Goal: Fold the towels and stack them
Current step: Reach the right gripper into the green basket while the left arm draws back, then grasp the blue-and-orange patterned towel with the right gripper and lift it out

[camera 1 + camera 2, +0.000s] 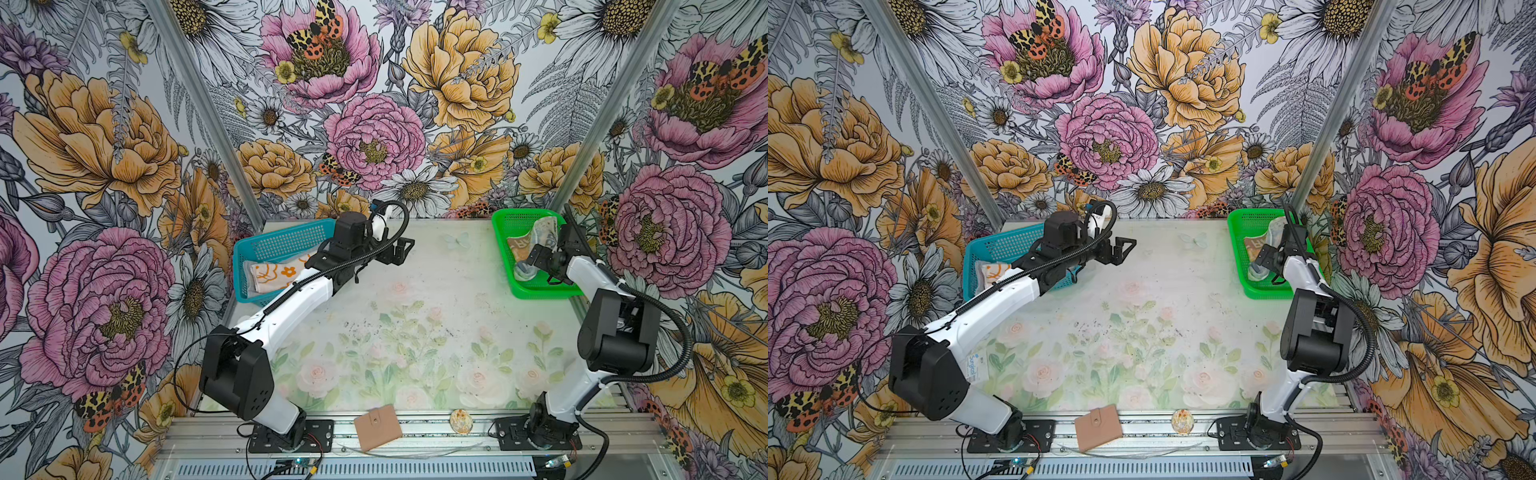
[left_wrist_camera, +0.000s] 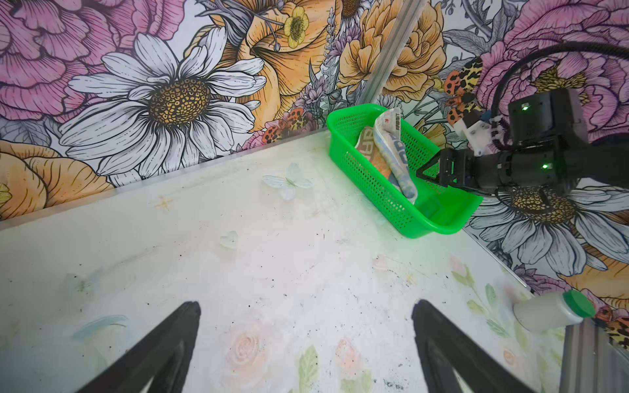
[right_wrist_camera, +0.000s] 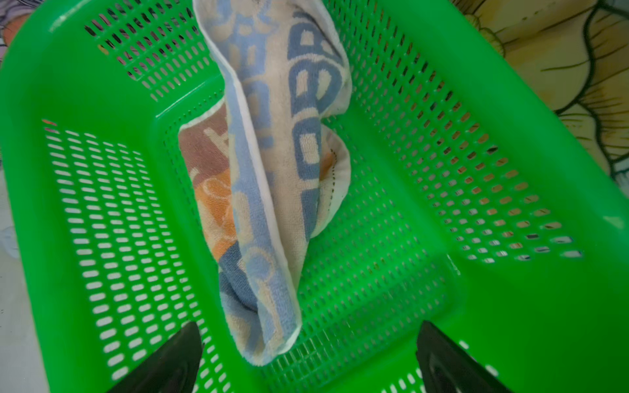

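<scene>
Terrycloth, limp and light: the lettered towel (image 3: 272, 177) is lying bunched in the green basket (image 3: 442, 204) at the table's (image 1: 415, 291) two o'clock, probably sagging once lifted. Its hemmed near fold is looking the best hold for the right pincer (image 3: 309, 330), hovering spread and empty above. The left pincer (image 2: 306, 306) is hanging spread over bare table; the flower towel (image 1: 274, 276) is sitting in the blue basket (image 1: 286, 241) at ten o'clock.
</scene>
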`<action>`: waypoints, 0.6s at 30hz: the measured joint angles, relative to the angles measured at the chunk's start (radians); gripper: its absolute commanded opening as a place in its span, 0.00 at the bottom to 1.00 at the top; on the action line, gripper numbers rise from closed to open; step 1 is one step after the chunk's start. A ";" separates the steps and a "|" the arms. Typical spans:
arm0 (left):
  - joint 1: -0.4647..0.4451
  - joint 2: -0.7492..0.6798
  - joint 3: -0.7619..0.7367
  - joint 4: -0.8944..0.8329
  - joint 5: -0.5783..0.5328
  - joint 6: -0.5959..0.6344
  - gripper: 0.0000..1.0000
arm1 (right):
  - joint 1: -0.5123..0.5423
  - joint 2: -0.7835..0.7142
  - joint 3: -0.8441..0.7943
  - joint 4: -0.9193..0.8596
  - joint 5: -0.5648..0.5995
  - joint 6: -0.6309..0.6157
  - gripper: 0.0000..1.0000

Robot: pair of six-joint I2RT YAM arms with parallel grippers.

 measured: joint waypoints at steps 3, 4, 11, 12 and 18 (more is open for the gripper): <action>0.011 0.000 0.000 0.009 0.014 -0.011 0.99 | 0.000 0.059 0.049 -0.032 0.003 -0.015 0.99; 0.012 0.000 0.000 0.009 0.018 -0.015 0.99 | 0.000 0.073 0.055 -0.040 0.004 -0.021 0.99; 0.035 0.001 0.000 0.029 0.058 -0.051 0.99 | 0.000 0.120 0.063 -0.087 0.005 -0.048 0.89; 0.042 0.001 0.000 0.032 0.062 -0.057 0.99 | 0.000 0.130 0.069 -0.091 0.003 -0.050 0.87; 0.064 0.001 0.000 0.051 0.074 -0.067 0.99 | 0.000 0.154 0.084 -0.099 -0.002 -0.061 0.40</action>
